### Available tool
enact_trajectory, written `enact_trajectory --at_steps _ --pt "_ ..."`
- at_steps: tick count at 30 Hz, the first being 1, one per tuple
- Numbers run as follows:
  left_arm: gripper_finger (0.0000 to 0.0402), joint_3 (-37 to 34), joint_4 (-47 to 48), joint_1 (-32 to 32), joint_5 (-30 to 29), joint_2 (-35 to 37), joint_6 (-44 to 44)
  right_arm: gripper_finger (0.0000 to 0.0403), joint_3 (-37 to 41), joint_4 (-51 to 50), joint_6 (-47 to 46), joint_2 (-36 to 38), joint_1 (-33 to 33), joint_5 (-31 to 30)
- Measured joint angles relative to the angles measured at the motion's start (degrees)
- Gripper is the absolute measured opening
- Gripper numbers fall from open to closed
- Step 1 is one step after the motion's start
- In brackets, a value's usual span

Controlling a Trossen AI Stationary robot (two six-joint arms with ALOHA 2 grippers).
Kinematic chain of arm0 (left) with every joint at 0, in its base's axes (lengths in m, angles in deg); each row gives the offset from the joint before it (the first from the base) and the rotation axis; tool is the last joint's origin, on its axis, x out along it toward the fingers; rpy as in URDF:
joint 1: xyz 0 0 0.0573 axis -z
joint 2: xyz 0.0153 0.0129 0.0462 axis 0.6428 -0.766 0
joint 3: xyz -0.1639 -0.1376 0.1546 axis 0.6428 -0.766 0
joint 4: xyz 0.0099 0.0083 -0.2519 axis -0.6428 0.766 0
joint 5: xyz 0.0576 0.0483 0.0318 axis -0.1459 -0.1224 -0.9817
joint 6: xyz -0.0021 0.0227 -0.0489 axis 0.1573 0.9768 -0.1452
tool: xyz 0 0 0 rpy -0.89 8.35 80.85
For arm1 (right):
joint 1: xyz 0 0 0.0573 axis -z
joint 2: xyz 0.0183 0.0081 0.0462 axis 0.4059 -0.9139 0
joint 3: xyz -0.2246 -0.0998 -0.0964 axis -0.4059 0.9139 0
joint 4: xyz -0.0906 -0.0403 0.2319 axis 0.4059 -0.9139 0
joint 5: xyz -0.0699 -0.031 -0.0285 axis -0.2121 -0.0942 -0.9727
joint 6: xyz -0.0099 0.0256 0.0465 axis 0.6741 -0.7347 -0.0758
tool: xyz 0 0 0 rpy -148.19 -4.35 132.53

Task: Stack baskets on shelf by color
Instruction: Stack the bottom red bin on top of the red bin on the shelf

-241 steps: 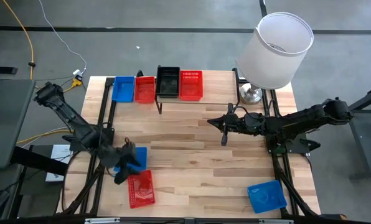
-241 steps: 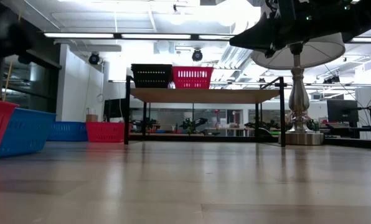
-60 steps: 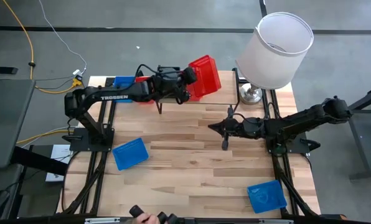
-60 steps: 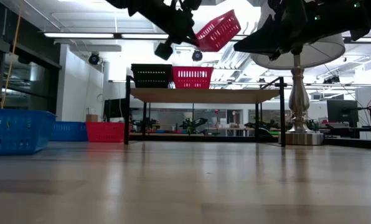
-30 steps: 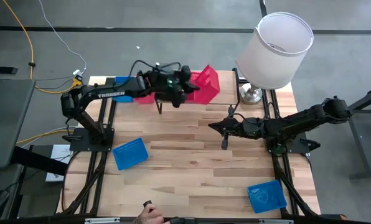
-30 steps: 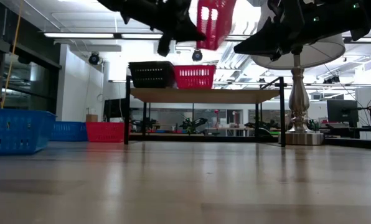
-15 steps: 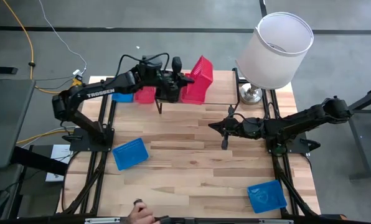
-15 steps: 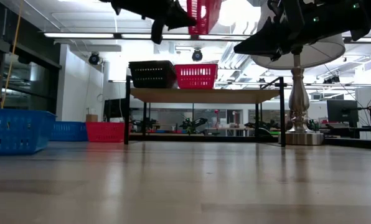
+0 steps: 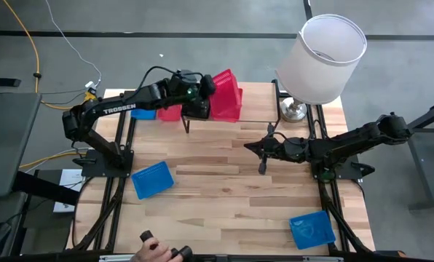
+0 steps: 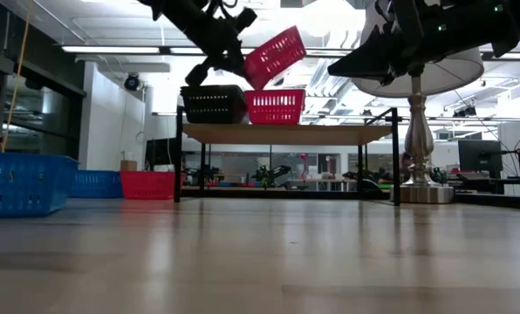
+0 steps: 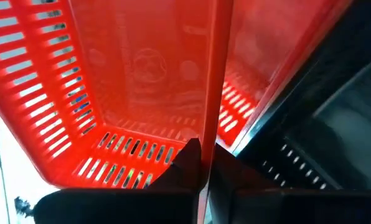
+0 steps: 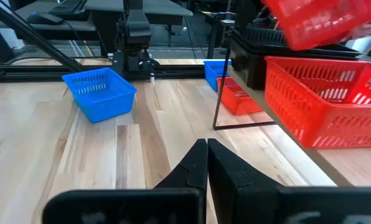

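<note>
Now the left end effector, clamped on a red basket, has tilted it over the shelf's red basket, upper centre; nesting imminent. Right end effector closed, idle mid-surface.

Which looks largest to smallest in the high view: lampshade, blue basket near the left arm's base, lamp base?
1. lampshade, though it sits nearer the camera
2. blue basket
3. lamp base, partly hidden under the shade

Both arms are black and jointed, the left arm bearing white TROSSEN lettering and black cables.
</note>
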Motion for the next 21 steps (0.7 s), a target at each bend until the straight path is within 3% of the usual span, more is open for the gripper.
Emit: enact_trajectory --at_steps 14,21 --pt "0.0006 0.0 -0.4 2.0 -5.2 -3.6 13.1 0.0 0.0 0.0 -0.7 0.0 0.0 0.0" --pt "0.0008 0.0 -1.4 2.2 -6.6 -5.4 13.7 0.0 0.0 -0.2 -0.6 0.0 0.0 0.0"
